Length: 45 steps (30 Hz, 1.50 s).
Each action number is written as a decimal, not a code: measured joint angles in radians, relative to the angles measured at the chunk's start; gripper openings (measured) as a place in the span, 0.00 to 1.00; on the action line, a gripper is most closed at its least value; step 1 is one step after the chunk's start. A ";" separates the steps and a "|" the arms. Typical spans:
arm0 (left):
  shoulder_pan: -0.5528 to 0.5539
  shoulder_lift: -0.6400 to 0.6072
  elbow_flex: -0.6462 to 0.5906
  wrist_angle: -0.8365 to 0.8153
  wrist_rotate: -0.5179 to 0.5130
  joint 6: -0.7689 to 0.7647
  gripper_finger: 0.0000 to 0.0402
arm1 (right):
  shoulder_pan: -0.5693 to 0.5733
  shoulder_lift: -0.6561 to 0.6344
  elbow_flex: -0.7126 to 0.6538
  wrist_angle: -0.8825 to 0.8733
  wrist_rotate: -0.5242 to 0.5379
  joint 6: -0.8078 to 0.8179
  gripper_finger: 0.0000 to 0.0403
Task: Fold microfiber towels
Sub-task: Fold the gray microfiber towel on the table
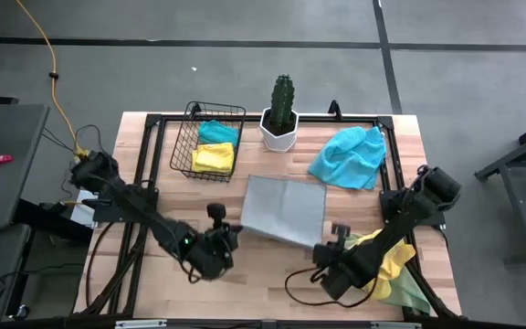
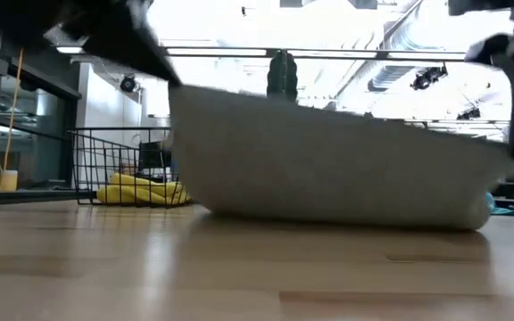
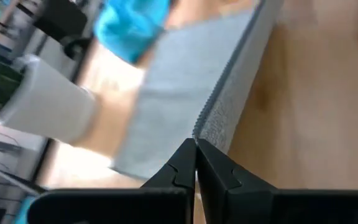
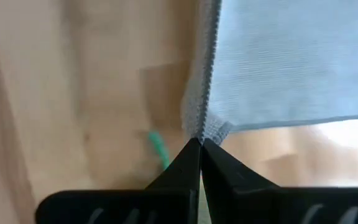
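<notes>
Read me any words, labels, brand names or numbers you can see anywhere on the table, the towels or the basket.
None: no readable text shows on the grey towel, the turquoise towel, the wire basket or the cactus pot.

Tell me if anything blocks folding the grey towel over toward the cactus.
Nothing visible does. The left gripper and right gripper are each shut on a near corner of the grey towel, which is lifted. The wood beyond it is bare; the cactus pot, basket and blue towel sit farther back.
</notes>
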 joint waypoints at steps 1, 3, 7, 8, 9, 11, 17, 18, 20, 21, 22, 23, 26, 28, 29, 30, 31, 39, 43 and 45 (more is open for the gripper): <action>-0.017 0.028 -0.001 -0.006 0.014 -0.037 0.00 | 0.000 0.018 0.000 0.025 -0.030 -0.018 0.00; -0.044 0.082 0.000 -0.003 0.064 -0.107 0.00 | 0.000 0.045 0.000 0.068 -0.075 -0.046 0.00; -0.089 0.155 -0.001 0.015 0.208 -0.229 0.00 | -0.001 0.061 0.000 0.094 -0.100 -0.046 0.00; -0.099 0.163 0.000 0.016 0.235 -0.258 0.00 | -0.001 0.060 0.000 0.099 -0.099 -0.039 0.00; -0.108 0.166 0.000 0.017 0.251 -0.287 0.00 | -0.001 0.058 0.001 0.101 -0.099 -0.034 0.00; -0.122 0.166 0.001 0.014 0.255 -0.345 0.00 | 0.001 0.052 0.009 0.098 -0.100 -0.035 0.00; -0.137 0.106 0.001 0.002 0.270 -0.390 0.00 | 0.003 0.049 0.066 0.097 -0.134 -0.073 0.00; -0.137 0.097 0.000 -0.004 0.268 -0.386 0.00 | 0.003 0.049 0.074 0.092 -0.133 -0.081 0.00; -0.125 0.078 0.000 -0.004 0.240 -0.372 0.00 | 0.000 0.049 0.085 0.073 -0.126 -0.081 0.00; -0.118 0.068 0.000 -0.009 0.220 -0.361 0.00 | -0.007 0.049 0.089 0.053 -0.113 -0.074 0.00; -0.107 0.058 0.000 -0.015 0.203 -0.349 0.00 | -0.015 0.049 0.089 0.035 -0.102 -0.058 0.00; -0.093 0.050 0.000 -0.021 0.185 -0.335 0.00 | -0.025 0.049 0.090 0.021 -0.094 -0.045 0.00; -0.039 0.048 0.000 -0.040 0.148 -0.288 0.00 | -0.060 0.049 0.082 -0.048 -0.062 -0.004 0.00; 0.002 0.048 -0.001 -0.049 0.139 -0.261 0.00 | -0.084 0.049 0.068 -0.079 -0.031 0.014 0.00; 0.026 0.053 -0.001 -0.053 0.140 -0.251 0.00 | -0.097 0.049 0.062 -0.095 -0.011 0.020 0.00; 0.048 0.059 -0.001 -0.057 0.143 -0.241 0.00 | -0.108 0.049 0.056 -0.110 0.006 0.020 0.00; 0.065 0.065 -0.001 -0.064 0.147 -0.231 0.00 | -0.121 0.049 0.048 -0.116 0.022 0.020 0.00; 0.194 0.126 -0.001 -0.061 0.123 -0.204 0.00 | -0.215 0.049 -0.012 -0.127 0.121 0.020 0.00; 0.250 0.166 -0.001 -0.060 0.081 -0.194 0.00 | -0.256 0.049 -0.052 -0.127 0.139 0.031 0.00; 0.276 0.182 -0.001 -0.062 0.055 -0.194 0.00 | -0.272 0.049 -0.069 -0.125 0.150 0.041 0.00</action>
